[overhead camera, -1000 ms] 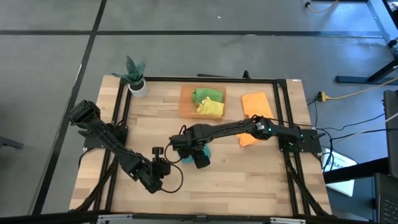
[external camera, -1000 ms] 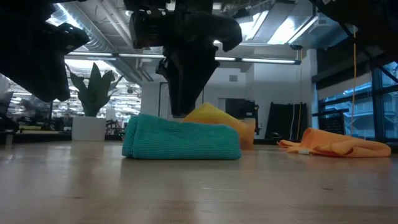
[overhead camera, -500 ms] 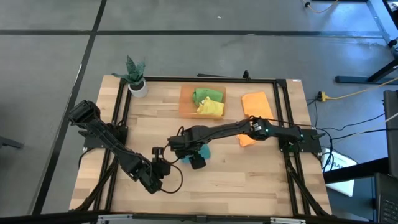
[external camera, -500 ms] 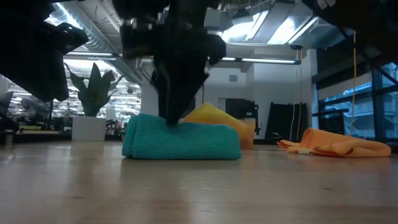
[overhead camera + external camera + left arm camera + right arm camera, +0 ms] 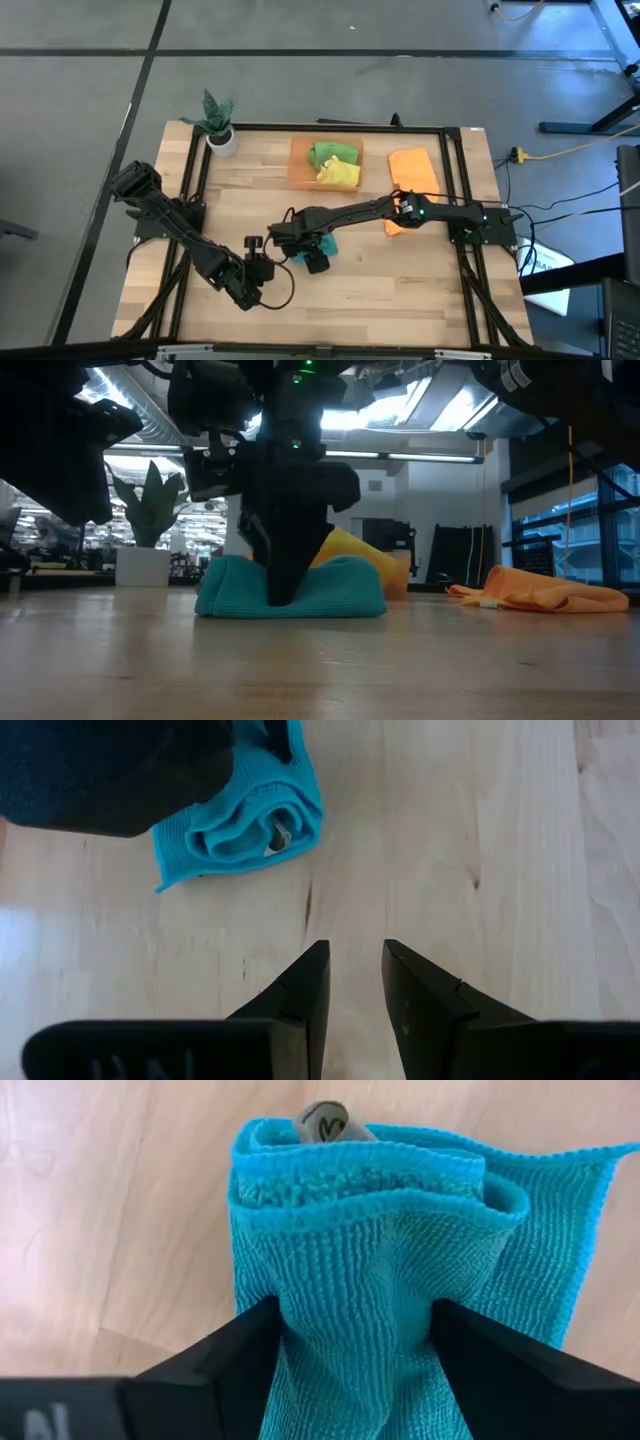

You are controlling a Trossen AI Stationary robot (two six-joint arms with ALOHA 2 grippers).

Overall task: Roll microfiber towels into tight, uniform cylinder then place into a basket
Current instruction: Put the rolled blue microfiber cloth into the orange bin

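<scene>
**Right claw straddles teal roll at mid-table**

Left to right across the table: the plant pot (image 5: 222,140) stands at the far left corner, well away from the work. The left claw (image 5: 262,270) waits well above bare wood, its fingers a narrow gap apart and empty; the teal towel (image 5: 242,812) lies just ahead of it and slightly to one side, not touching. At centre, the right claw (image 5: 312,250) has its fingers (image 5: 215,1355) spread wide and set down on either side of the rolled teal towel (image 5: 375,1270), pads against the cloth or very near it; the frames do not settle whether it grips yet. The roll's long axis runs across the gap between the fingers, so a squeeze would likely pinch it around the middle. The right arm is plainly the nearer. Beyond the claw, toward the far edge, sits the basket (image 5: 297,165), already holding the green towel (image 5: 330,152) and yellow towel (image 5: 340,172). Nothing stands between roll and basket. Farther right, the orange towel lies flat, partly under the right arm.
</scene>
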